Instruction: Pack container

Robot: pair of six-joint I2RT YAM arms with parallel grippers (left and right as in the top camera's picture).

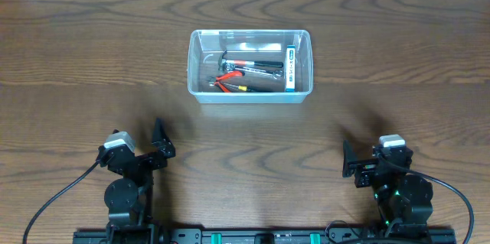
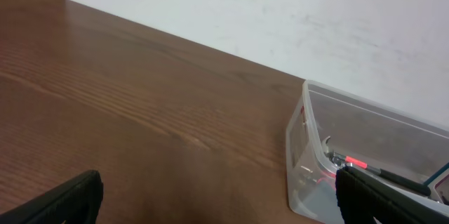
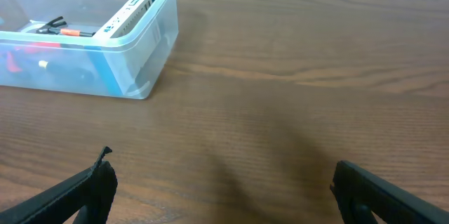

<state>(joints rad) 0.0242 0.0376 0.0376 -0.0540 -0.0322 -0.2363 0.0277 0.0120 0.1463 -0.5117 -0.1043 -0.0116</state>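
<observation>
1. Starting at the left gripper [image 2: 216, 182]: parked near left, spread wide, holding nothing.
2. Same story at the right gripper [image 3: 223, 166]: near right, spread wide, empty.
3. Moving out across the dark wooden table [image 1: 76, 53] to the clear rectangular plastic container [image 1: 249, 95], sitting far centre, well apart from both.
4. Judging its handling: probably light, stiff, smooth and slippery; best pinched over the thick rim on a short side.
5. Counting: one container, one slim blue-and-white box [image 1: 291, 68] inside against its right wall, plus tangled red- and black-handled hand tools [image 1: 246, 66]; cannot tell their exact number.
</observation>
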